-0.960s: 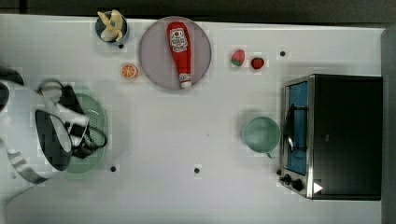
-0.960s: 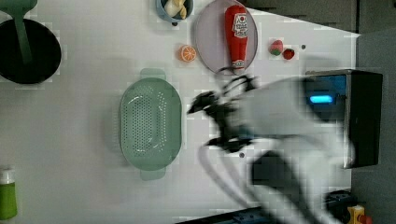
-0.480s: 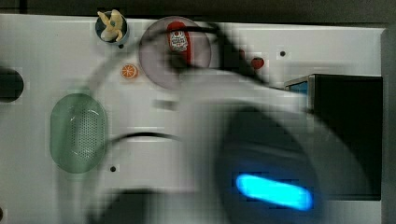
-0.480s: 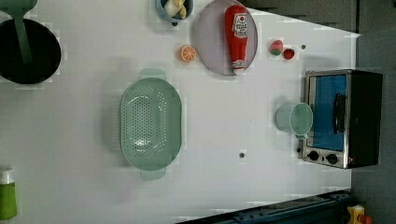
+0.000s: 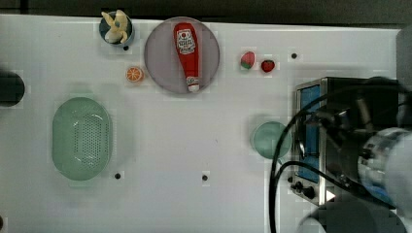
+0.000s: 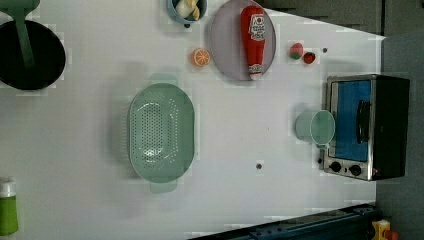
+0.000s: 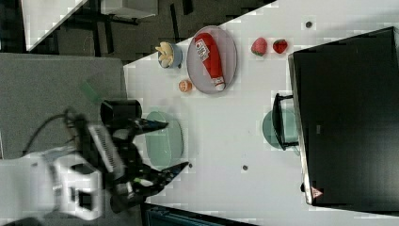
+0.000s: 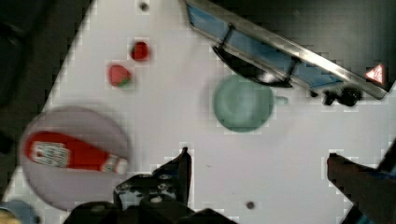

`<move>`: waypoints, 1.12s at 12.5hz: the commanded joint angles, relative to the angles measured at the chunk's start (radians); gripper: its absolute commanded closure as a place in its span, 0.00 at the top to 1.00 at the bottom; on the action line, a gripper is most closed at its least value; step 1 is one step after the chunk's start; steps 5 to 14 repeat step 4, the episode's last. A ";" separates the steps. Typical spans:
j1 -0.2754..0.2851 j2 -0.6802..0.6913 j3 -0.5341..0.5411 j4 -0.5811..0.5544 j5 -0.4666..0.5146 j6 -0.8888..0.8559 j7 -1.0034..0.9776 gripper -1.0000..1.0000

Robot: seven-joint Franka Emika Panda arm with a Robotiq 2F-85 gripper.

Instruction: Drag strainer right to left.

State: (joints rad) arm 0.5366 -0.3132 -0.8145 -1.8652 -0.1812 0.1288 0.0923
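The strainer (image 5: 81,139) sits flat on the white table (image 5: 204,126), near the top view's left edge. Nothing touches it. The gripper (image 7: 171,145) has its 2 fingers (image 7: 153,125) wide apart, with nothing between them. In the right view it hangs in front of the strainer. A red ketchup bottle (image 5: 187,55) lies on a round plate (image 5: 160,53). A small green cup (image 5: 270,139) stands just beside the toaster oven (image 6: 367,126), well apart from the strainer.
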 commanded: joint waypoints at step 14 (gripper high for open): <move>0.109 0.105 0.100 0.010 0.014 0.013 -0.046 1.00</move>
